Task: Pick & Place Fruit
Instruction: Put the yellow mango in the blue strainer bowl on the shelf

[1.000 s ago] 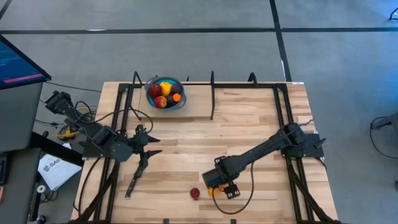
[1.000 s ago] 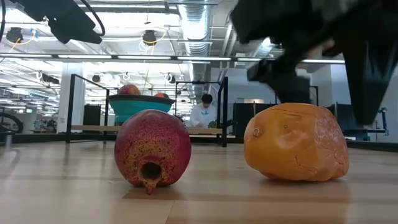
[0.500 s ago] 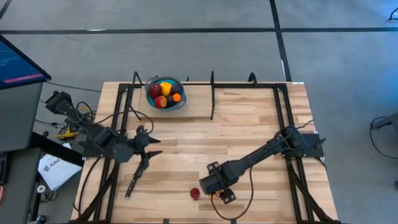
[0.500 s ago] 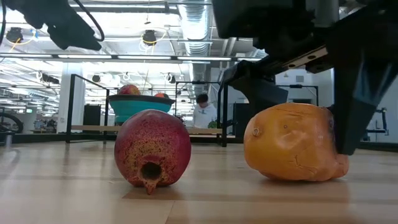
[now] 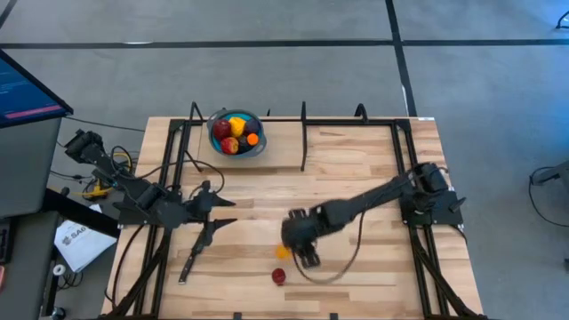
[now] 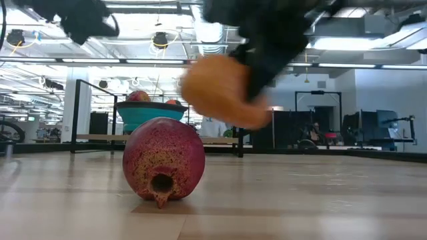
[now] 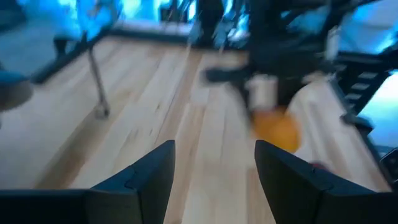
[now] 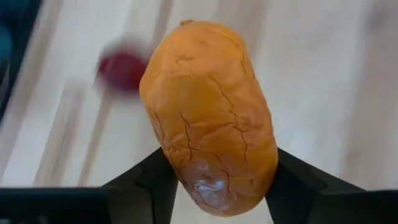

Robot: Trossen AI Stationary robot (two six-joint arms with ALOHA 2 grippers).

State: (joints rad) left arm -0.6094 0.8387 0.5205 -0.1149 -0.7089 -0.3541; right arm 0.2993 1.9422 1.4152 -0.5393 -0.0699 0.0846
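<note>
R fingers pinching orange fruit, off table; red fruit on wood. L fingers spread.

Partly readable lettering on the white item left of the table

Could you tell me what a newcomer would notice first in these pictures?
The right pincer grips an orange fruit, lifted clear of the table near its front middle. Just below it a red pomegranate-like fruit sits alone on the wood. At the back left, a blue bowl holds more fruit.
</note>
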